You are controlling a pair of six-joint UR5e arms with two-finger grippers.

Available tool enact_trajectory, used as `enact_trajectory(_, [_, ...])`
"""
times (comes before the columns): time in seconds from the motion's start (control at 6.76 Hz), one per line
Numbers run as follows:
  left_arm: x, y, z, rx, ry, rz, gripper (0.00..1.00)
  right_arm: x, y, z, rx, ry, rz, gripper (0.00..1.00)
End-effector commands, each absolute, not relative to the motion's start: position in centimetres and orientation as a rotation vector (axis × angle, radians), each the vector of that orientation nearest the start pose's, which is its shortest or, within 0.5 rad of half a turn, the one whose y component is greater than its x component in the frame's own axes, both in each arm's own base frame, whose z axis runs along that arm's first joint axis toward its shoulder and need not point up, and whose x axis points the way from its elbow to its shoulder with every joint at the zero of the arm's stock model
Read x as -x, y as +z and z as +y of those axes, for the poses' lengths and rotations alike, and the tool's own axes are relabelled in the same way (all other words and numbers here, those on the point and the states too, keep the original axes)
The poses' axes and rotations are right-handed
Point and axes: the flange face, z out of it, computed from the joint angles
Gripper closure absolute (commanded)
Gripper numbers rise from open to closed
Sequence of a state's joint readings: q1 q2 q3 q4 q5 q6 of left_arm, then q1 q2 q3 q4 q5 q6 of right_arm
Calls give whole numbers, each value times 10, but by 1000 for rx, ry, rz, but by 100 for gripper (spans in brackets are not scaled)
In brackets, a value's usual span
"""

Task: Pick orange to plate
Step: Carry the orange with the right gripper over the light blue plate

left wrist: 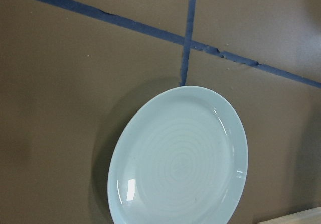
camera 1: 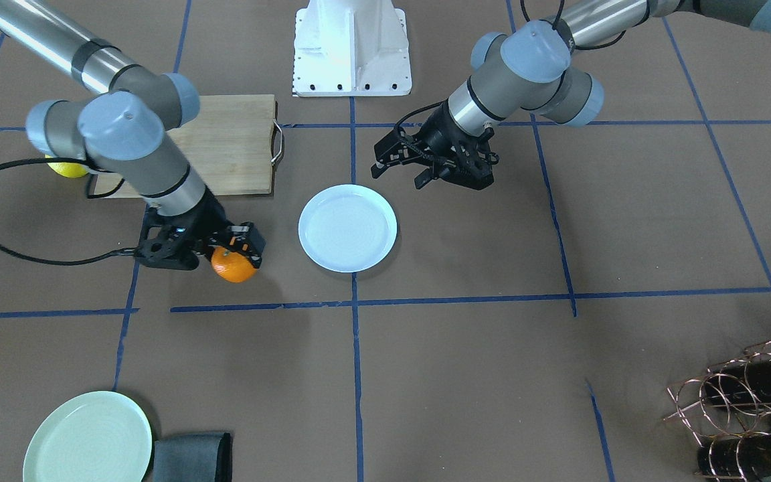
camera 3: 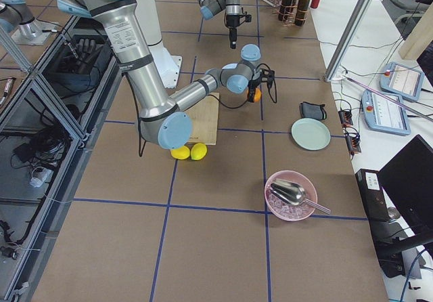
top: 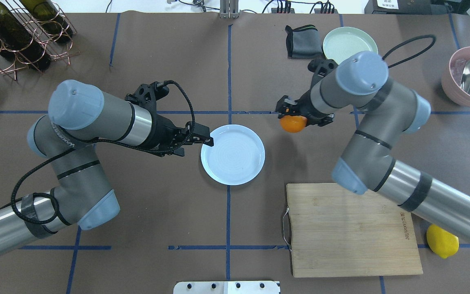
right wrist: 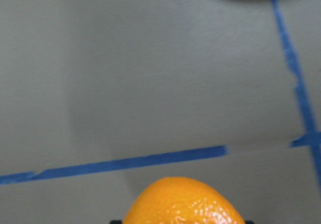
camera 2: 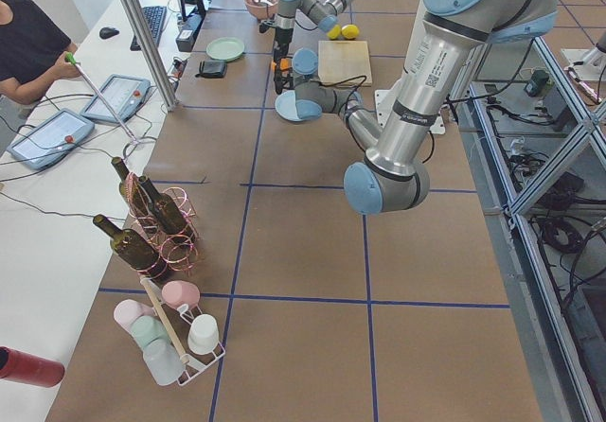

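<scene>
The orange (camera 1: 233, 265) is small, round and bright, and my right gripper (camera 1: 230, 253) is shut on it just above the table. In the overhead view the orange (top: 293, 123) hangs right of the white plate (top: 233, 154), a short gap away from its rim. The right wrist view shows the orange's top (right wrist: 183, 201) over brown table and blue tape. The plate (camera 1: 348, 227) lies empty at the table's middle. My left gripper (top: 197, 143) hovers open at the plate's left rim, holding nothing. The left wrist view looks down on the plate (left wrist: 180, 158).
A wooden cutting board (top: 349, 228) lies near the robot's right side, with a yellow lemon (top: 442, 241) beside it. A mint-green plate (top: 350, 41) and dark cloth (top: 298, 41) sit at the far edge. A pink bowl with scoop (top: 469, 77) is far right, a wine rack (top: 14, 32) far left.
</scene>
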State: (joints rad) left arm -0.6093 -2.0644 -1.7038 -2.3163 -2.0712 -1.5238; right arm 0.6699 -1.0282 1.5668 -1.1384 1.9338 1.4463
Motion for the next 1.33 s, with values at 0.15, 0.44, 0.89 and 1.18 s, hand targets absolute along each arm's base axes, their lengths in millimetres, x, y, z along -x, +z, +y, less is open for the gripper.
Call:
enact_trajectory(0.15, [-411, 241, -425, -72, -159, 1403, 0, 550, 226, -457, -58, 361, -1086, 100])
enact_trajectory(0.44, [-396, 255, -422, -75, -176, 1390, 0, 582, 229, -444, -101, 366, -1056, 100])
enact_trajectory(0.89, [-395, 256, -422, -74, -182, 1387, 0, 608, 238, -442, -95, 357, -1019, 90])
enact_trajectory(1.18, [-394, 256, -423, -74, -184, 1387, 0, 612, 233, -441, -115, 369, -1016, 0])
